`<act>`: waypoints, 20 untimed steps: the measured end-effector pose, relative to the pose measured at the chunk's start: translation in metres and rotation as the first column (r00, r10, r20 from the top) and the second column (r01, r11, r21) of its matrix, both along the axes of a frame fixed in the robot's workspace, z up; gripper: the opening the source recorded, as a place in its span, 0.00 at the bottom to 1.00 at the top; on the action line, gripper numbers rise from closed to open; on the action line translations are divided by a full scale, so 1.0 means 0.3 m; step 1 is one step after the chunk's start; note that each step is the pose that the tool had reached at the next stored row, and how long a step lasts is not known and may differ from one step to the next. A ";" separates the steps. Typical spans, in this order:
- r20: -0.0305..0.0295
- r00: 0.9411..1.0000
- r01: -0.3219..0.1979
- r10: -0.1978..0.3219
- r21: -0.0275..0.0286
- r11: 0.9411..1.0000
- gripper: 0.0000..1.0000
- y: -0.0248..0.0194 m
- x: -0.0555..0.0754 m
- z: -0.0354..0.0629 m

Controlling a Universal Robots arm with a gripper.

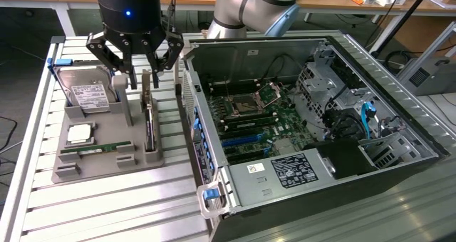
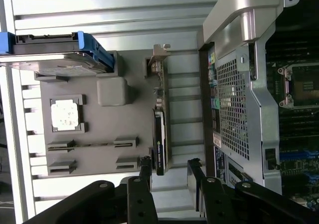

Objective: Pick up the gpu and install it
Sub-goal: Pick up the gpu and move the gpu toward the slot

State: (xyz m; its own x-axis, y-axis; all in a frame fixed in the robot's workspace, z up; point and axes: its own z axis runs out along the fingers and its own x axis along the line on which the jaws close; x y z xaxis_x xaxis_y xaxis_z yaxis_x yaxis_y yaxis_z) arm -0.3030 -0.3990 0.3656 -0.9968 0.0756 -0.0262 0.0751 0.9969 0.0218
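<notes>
Found the end effector [image 2: 169, 161] partly open, holding nothing. Saw its dark fingers [image 2: 145, 167] set one on each side of the gpu [image 2: 160, 144], with a gap on both sides and no contact to be made out. From the exterior view, placed the end effector [image 1: 141, 71] just above the upper end of the gpu [image 1: 148, 116], hanging from the arm [image 1: 249, 7], a small blue light lit on the black wrist housing.

Noted the gpu standing on edge in a slot of the grey tray [image 1: 100, 164], along the tray's side nearest the computer case [image 1: 370, 55], silvery bracket at one end. Could not read any lettering on the card.

Logged on the same tray [image 2: 99, 129] a square processor chip [image 2: 66, 115] in its recess, a narrow green memory stick [image 1: 96, 147] standing on edge, and a hard drive [image 1: 89, 92] propped upright with blue edging, white label facing out, print too small to read.

Beyond the tray, found the computer case [image 2: 239, 84] lying open on the slatted metal desk [image 1: 107, 210], motherboard [image 1: 257, 119] exposed. Spotted a black-and-white label on the power supply [image 1: 292, 170] and a small white sticker beside it, neither legible. Farther back, glimpsed a wooden desk [image 1: 335, 4] carrying small items.
</notes>
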 end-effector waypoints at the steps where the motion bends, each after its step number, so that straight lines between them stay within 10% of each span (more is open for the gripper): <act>1: 0.000 1.000 0.000 0.000 0.000 1.000 0.42 0.000 0.000 -0.007; 20: 0.000 1.000 0.000 0.000 0.000 1.000 0.42 0.000 0.000 -0.027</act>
State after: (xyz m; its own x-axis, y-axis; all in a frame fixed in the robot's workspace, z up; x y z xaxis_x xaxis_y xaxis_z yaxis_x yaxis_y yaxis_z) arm -0.3030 -0.3990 0.3576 -0.9968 0.0756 -0.0262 0.0751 0.9970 0.0213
